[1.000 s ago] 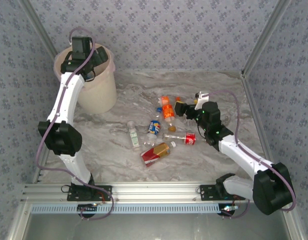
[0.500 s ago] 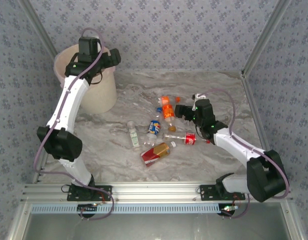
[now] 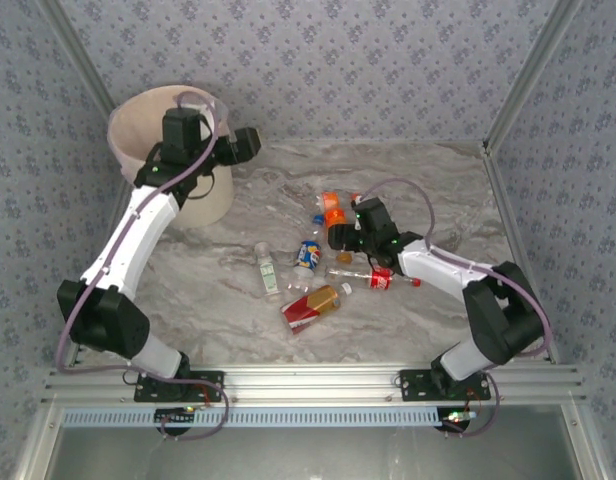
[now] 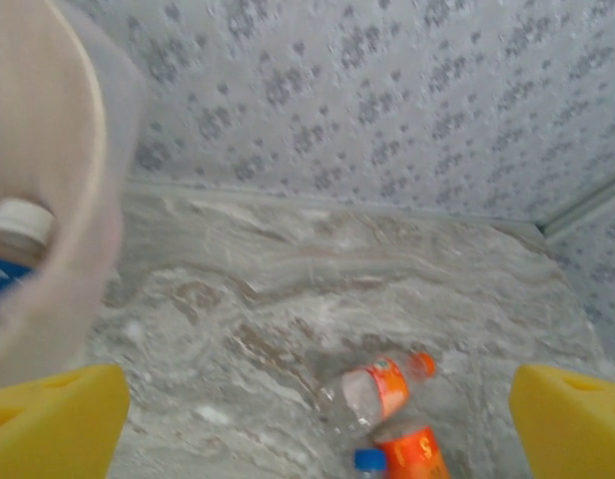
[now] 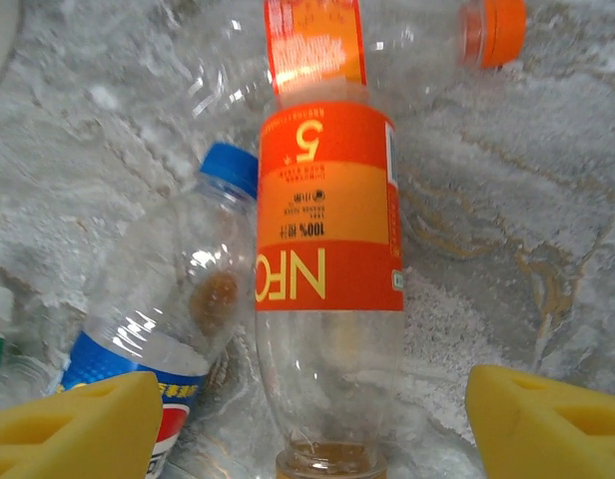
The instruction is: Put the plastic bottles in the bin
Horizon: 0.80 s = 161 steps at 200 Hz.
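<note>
Since last frame my left hand swung right off the bin at upper left, fingers apart and empty, while my right hand slid left to straddle the orange-label bottle mid-frame on the worktop, spread wide to fit it.

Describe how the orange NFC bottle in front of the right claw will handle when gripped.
Probably light: the orange NFC bottle looks nearly empty. Its clear wall may dent under the right claw. Lying on its round side, it could roll against the blue-capped bottle.
</note>
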Motion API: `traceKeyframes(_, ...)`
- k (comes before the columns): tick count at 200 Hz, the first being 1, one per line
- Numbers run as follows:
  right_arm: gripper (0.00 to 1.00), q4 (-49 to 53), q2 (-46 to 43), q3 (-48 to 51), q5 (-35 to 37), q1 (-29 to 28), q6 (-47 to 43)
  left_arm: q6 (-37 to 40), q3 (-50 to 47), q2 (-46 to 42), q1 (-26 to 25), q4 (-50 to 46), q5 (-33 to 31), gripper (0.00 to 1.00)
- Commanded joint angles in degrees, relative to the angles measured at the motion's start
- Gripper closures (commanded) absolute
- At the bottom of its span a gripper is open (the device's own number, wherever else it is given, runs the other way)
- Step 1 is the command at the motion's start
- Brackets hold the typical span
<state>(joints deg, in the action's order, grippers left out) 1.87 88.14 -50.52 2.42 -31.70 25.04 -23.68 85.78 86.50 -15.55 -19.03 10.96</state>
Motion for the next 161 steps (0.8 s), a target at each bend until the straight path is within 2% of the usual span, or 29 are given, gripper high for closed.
traceKeyframes(1, 0.19, 4.9, 3.5, -3.8, 2.2, -0.6, 1.2, -2.5, -4.6, -4.3, -0.6, 9.5, 5.2, 0.02)
traceKeyframes(57, 0.24, 7.5, 9.9, -7.9, 5.3, -1.8, 1.5, -3.4, -9.1, -6.7, -1.4, 10.1, 4.7, 0.02)
traceKeyframes(111, 0.27, 7.7, 14.1, -9.4, 5.4, -1.8, 1.5, -3.3, -8.6, -6.1, -1.6, 7.8, 4.7, 0.02)
traceKeyframes(161, 0.31, 7.3, 17.9, -11.1, 9.5, -1.8, 0.5, -4.1, -8.8, -5.6, -1.8, 7.6, 5.1, 0.02)
